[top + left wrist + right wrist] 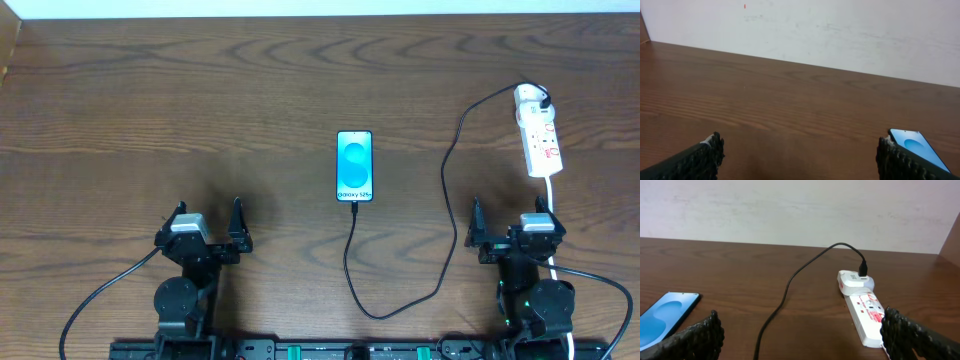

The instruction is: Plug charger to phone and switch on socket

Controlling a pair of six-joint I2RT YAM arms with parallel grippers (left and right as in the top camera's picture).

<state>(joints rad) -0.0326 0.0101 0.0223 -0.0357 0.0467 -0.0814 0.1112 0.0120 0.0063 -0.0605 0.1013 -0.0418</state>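
Observation:
The phone (355, 166) lies screen up at the table's middle, cyan screen lit. The charger (449, 190), a thin black cable, runs from a plug tip at the phone's near end, loops toward the front edge, and climbs to a black plug seated in the far end of the white socket (538, 131) at the back right. My left gripper (204, 228) is open and empty at the front left. My right gripper (512, 226) is open and empty at the front right, just before the socket. The right wrist view shows the socket (862, 307), cable (790, 285) and phone (665, 317). The left wrist view shows the phone's corner (917, 145).
The socket's white cord (553, 205) runs down past my right gripper toward the front edge. A pale wall borders the table's far edge.

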